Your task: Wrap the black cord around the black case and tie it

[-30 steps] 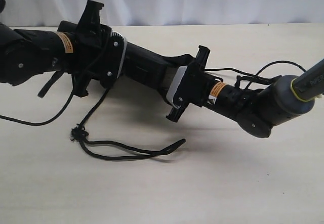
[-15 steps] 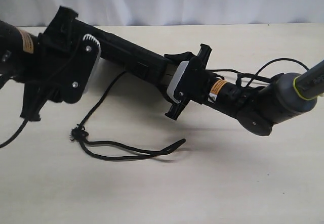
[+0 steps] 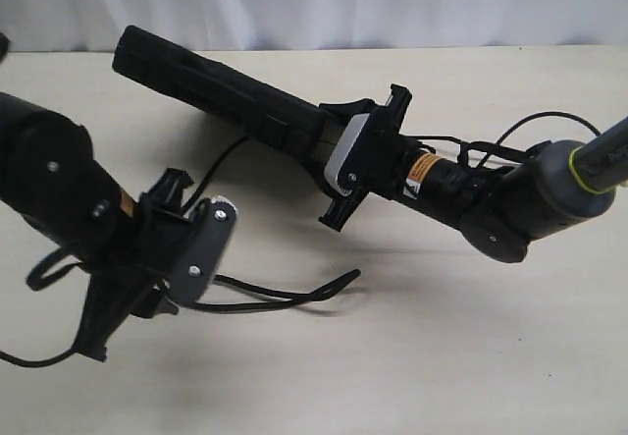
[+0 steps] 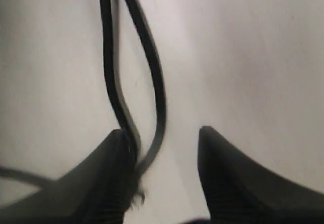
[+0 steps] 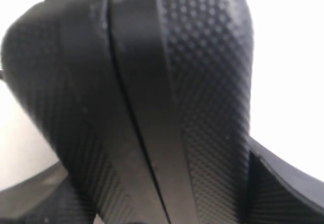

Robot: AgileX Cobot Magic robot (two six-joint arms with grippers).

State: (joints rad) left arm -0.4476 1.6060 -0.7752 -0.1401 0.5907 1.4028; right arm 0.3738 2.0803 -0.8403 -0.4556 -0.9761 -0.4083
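Left wrist view: my left gripper (image 4: 164,143), jaws apart, is straddling the cord (image 4: 161,87) on the table (image 4: 253,57), seemingly for pickup; my right gripper (image 3: 329,145) is clamping the case (image 3: 226,86) aloft toward ten o'clock in the exterior view, probably clearing room for wrapping.

The exterior camera looks slantwise down over the worktop (image 3: 442,376). It shares the black cord (image 4: 108,57) with the close left wrist camera, and the black case (image 5: 152,107) with the right, seemingly almost touching it.
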